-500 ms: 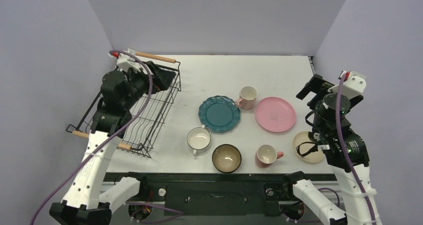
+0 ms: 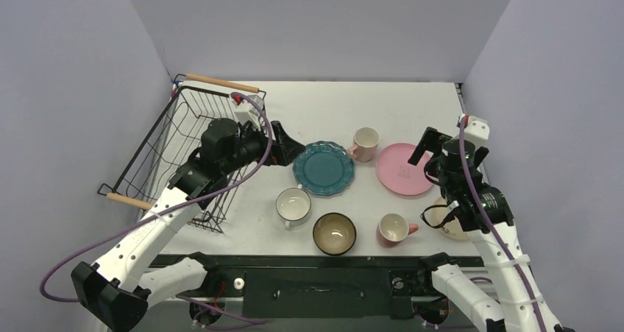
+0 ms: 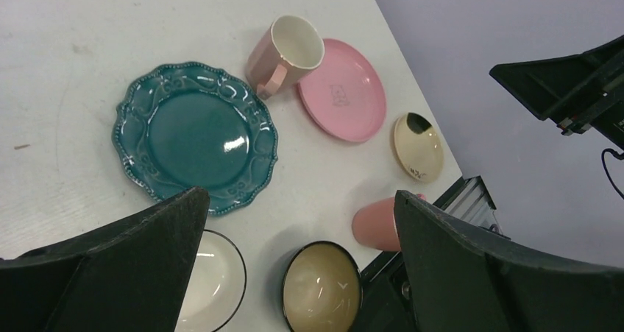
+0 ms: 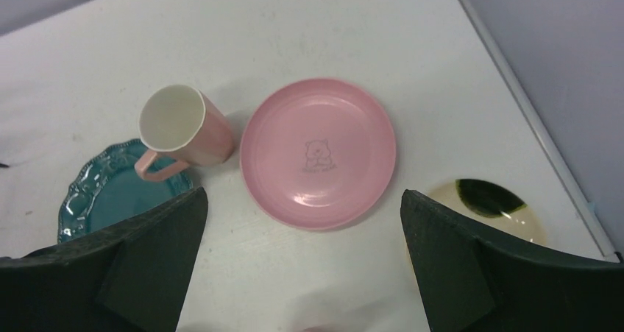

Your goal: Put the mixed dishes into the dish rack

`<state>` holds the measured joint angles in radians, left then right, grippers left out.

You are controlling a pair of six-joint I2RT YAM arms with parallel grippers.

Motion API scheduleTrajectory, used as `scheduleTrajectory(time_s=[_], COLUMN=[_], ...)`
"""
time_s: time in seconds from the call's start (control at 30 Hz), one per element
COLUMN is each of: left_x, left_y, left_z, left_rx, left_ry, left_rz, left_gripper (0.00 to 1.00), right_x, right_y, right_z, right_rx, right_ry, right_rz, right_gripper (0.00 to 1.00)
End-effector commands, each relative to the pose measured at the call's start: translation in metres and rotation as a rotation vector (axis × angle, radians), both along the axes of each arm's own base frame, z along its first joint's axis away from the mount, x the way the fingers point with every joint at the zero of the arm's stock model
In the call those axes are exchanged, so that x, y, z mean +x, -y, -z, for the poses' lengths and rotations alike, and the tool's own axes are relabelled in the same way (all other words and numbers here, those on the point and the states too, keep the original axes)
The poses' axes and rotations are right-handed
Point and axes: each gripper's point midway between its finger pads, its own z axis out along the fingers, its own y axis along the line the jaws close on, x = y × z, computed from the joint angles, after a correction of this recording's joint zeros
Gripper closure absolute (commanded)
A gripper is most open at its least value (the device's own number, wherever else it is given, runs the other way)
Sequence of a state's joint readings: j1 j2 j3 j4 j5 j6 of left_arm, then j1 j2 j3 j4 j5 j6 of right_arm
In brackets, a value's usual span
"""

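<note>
The black wire dish rack (image 2: pixel 221 82) stands empty at the left. On the table lie the teal scalloped plate (image 2: pixel 324 168), a pink mug (image 2: pixel 365 143), the pink plate (image 2: pixel 403 168), the white mug (image 2: pixel 293 205), the dark bowl (image 2: pixel 334 233) and a second pink mug (image 2: pixel 394 229). The cream plate (image 2: pixel 450 221) is partly hidden by my right arm. My left gripper (image 2: pixel 283 146) hovers open just left of the teal plate (image 3: pixel 193 135). My right gripper (image 2: pixel 433 154) hangs open at the pink plate's (image 4: pixel 318 154) right edge. Neither holds anything.
Purple walls close in the table on three sides. The rack's right side sits close to my left arm. The dishes are spread loosely over the table's middle and right, mugs touching or nearly touching the plates.
My left arm swung out from over the rack to the right, toward the teal plate. My right arm moved left and down toward the pink plate. No dish has moved.
</note>
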<state>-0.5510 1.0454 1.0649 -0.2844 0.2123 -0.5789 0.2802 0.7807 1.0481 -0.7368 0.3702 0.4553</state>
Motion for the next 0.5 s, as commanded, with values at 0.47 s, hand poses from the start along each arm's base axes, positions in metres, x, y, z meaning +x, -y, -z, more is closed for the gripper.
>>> scheduleTrajectory(time_s=[0.47], left_x=[-0.045], left_y=[0.057], left_z=[0.047], left_rx=[0.05], left_ry=[-0.067], left_rz=[0.13], left_gripper=[0.04], right_x=[0.069], right_y=[-0.08], right_z=[0.077], right_rx=[0.232], right_ry=[-0.164], right_rz=[-0.212], right_gripper=[0.07])
